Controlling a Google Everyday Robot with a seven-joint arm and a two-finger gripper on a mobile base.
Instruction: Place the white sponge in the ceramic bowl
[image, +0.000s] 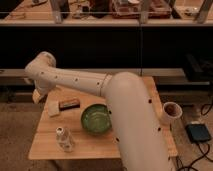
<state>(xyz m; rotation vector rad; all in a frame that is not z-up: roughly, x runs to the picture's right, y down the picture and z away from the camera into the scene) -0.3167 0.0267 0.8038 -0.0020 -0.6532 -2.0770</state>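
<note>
**Bench** (85, 147): light wood, seen from above and in front.

**White sponge** (52, 108): lies flat on the left part of the bench, free of any grip. It is oblong, its long axis running roughly front to back. Its broad face points up.

**Bowl** (96, 119): green, glossy, round, upright, near the middle of the bench. It is right of the sponge and apart from it, and nothing shows inside.

**Brown block** (69, 104): dark, oblong, just beside the sponge on its right. Its long axis runs roughly left to right, the right end a little farther back.

**Small bottle** (64, 139): pale, at the front left, near the bowl.

**Cup** (171, 112): white with a brown inside, at the bench's right edge.

**Arm** (75, 82): white, reaching from lower right across the bench to the left.

**Gripper** (36, 95): hangs at the bench's back left edge, just behind the sponge, spread wide, holding nothing.
</note>
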